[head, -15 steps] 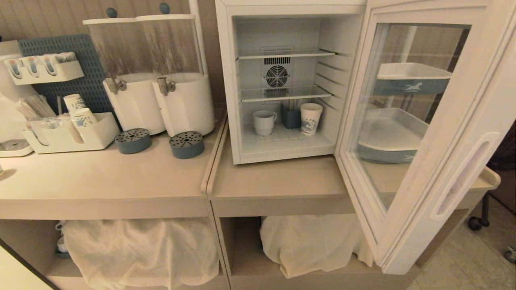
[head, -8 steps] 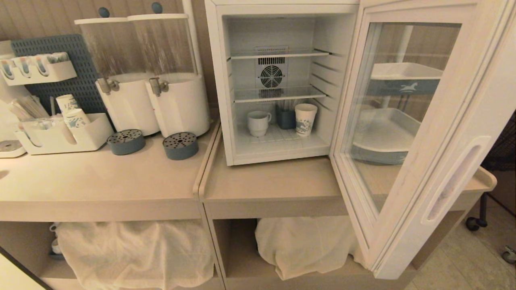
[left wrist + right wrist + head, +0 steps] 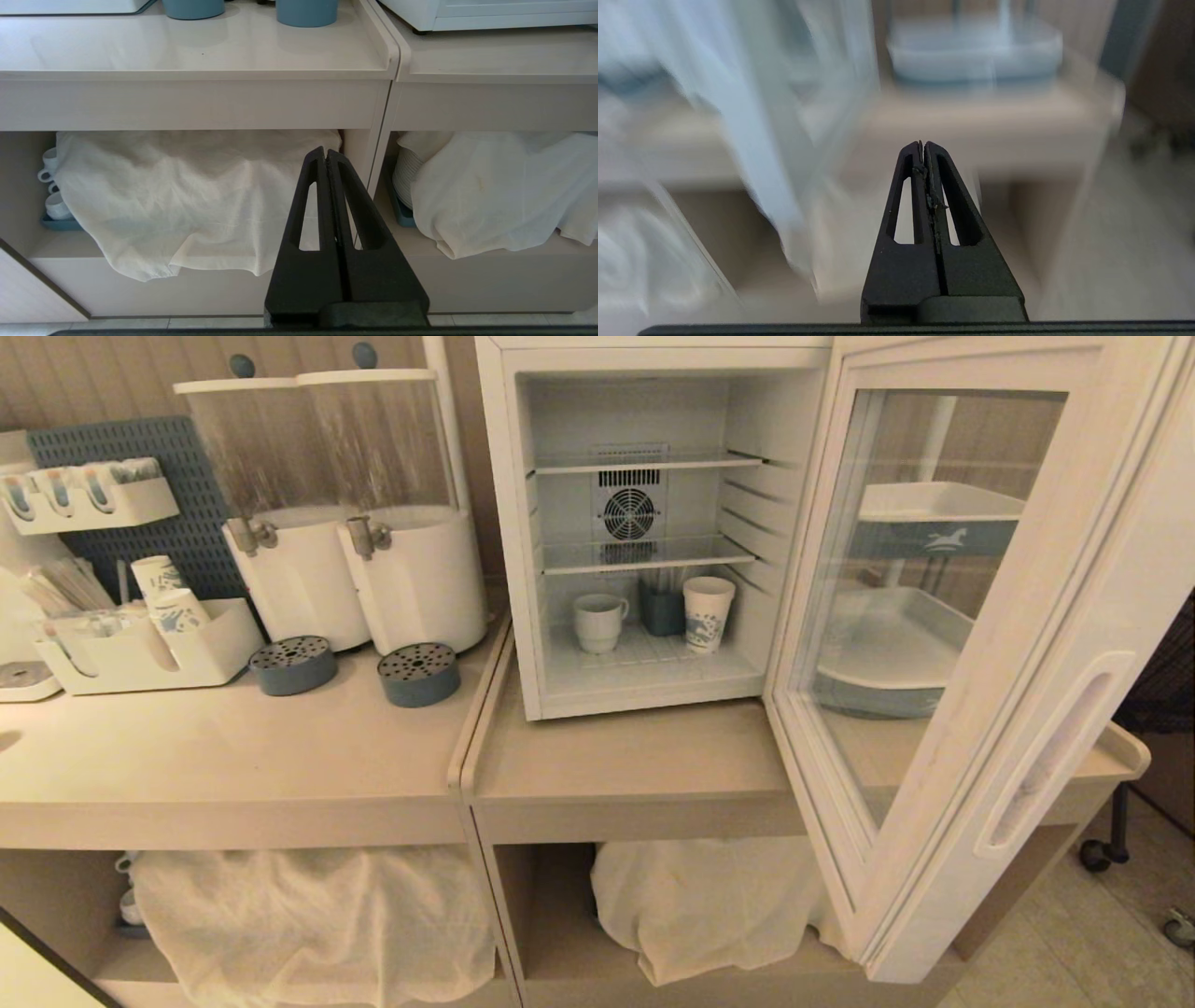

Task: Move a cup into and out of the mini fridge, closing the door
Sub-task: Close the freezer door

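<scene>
Risk: the door (image 3: 943,644) stands wide open at the mini fridge's (image 3: 653,523) right; a reach from that side could clip its frame. The cup (image 3: 597,622) sits on the fridge floor, left of the paper cup (image 3: 707,613). Left gripper (image 3: 326,151) and right gripper (image 3: 923,144) are pressed closed and empty, well below the fridge, far from the cup.

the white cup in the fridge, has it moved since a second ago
No. The cup sits at the same spot beside the paper cup on the mini fridge floor; only the camera shifted.
</scene>
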